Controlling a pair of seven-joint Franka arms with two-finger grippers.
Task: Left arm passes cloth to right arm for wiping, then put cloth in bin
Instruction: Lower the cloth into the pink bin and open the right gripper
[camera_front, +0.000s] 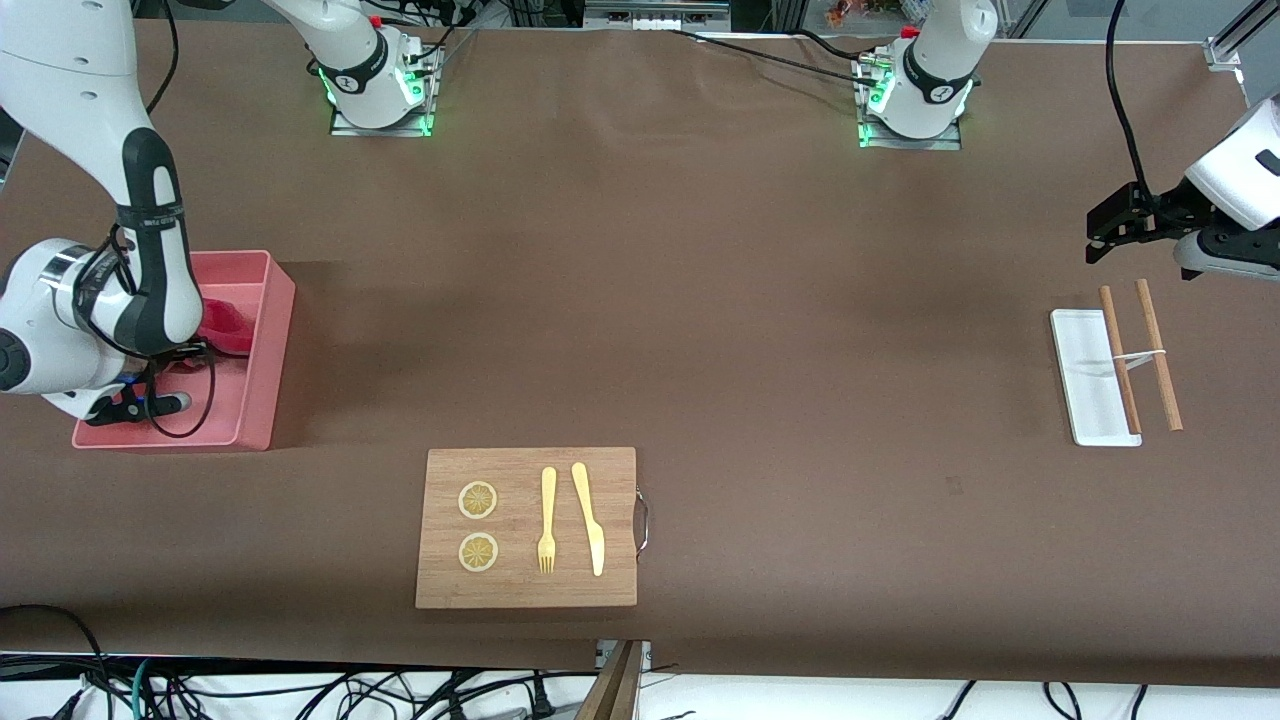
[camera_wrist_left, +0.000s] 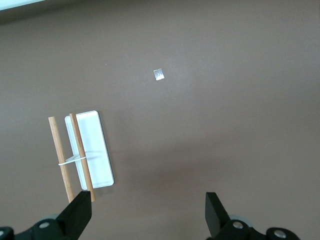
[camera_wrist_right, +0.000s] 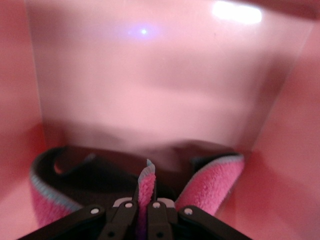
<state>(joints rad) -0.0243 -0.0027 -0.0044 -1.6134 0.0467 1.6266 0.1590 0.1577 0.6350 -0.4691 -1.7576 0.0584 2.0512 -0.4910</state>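
Fuzzy crimson-pink cloth (camera_wrist_right: 215, 182) hangs pinched in the closed right gripper (camera_wrist_right: 142, 207) inside the pink plastic bin (camera_front: 270, 340), mid-left of the front view; it may snag on the fingers at release. The left gripper (camera_wrist_left: 147, 212), jaws apart, waits over the table.

Table (camera_front: 760, 300): plain matte brown covering, no pattern.
Bin (camera_front: 272, 350): pink plastic, glossy pale pink on its inner walls in the right wrist view.
Cloth (camera_wrist_right: 215, 185): fuzzy crimson-pink with a thin grey-blue edge (darker in its shadowed folds).
Cutting board (camera_front: 527, 527): light wood grain, metal-grey handle.
Two lemon slices (camera_front: 478, 500): yellow with pale rims and a radial segment pattern.
Fork (camera_front: 547, 520) and knife (camera_front: 590, 518): pale yellow.
Tray (camera_front: 1088, 385): flat white.
Two sticks (camera_front: 1158, 355): reddish-brown wood, joined by a white band.
Arms: white with black joints; left end effector (camera_front: 1100, 235) black, right end effector (camera_wrist_right: 142, 212) black.
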